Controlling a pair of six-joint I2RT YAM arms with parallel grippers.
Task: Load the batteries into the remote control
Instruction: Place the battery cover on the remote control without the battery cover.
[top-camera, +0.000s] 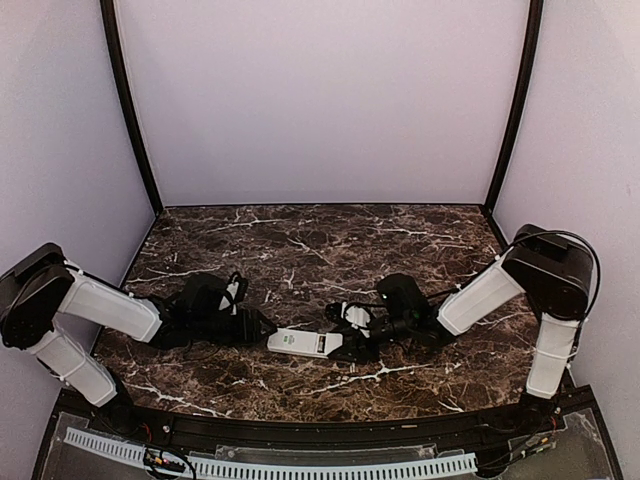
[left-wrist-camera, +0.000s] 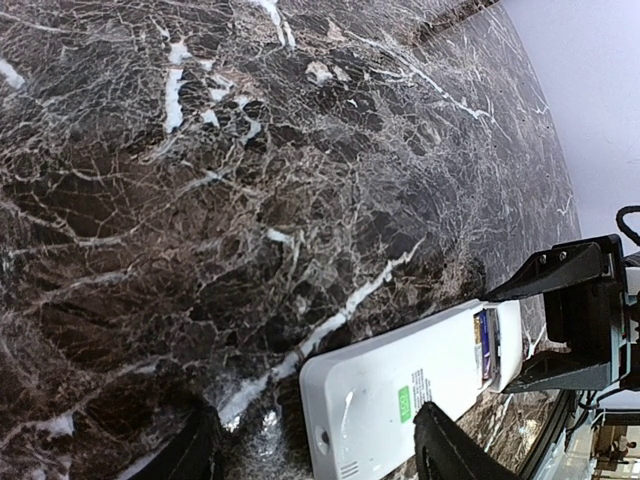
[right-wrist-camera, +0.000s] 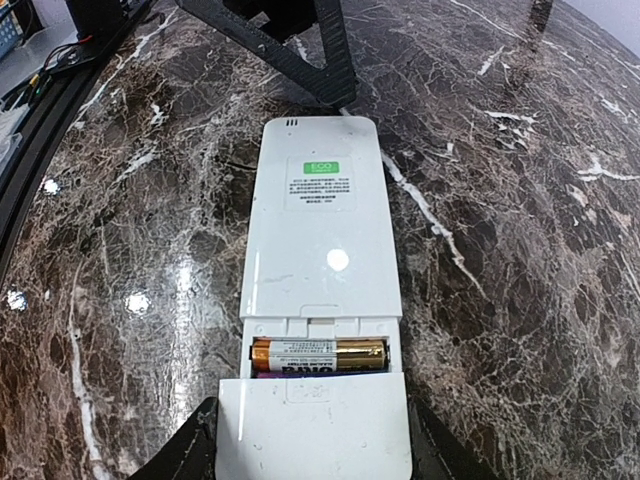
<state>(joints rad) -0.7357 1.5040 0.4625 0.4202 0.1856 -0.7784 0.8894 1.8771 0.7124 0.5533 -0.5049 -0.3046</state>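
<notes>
The white remote control (top-camera: 303, 343) lies face down on the marble table (top-camera: 300, 250), between the two grippers. Its back bears a green mark (right-wrist-camera: 321, 167). The battery compartment is part open and a gold and black battery (right-wrist-camera: 318, 354) shows in it. A white battery cover (right-wrist-camera: 313, 430) lies over the near part of the compartment. My right gripper (right-wrist-camera: 312, 462) has a finger touching each side of the cover. My left gripper (left-wrist-camera: 320, 455) is open around the remote's other end (left-wrist-camera: 350, 420); one finger (left-wrist-camera: 450, 450) is at its edge, the other stands apart.
The right gripper's black frame (left-wrist-camera: 575, 320) shows at the remote's far end in the left wrist view. The left gripper's frame (right-wrist-camera: 290, 40) shows beyond the remote in the right wrist view. The table's near edge rail (top-camera: 300, 430) and pale walls bound the space.
</notes>
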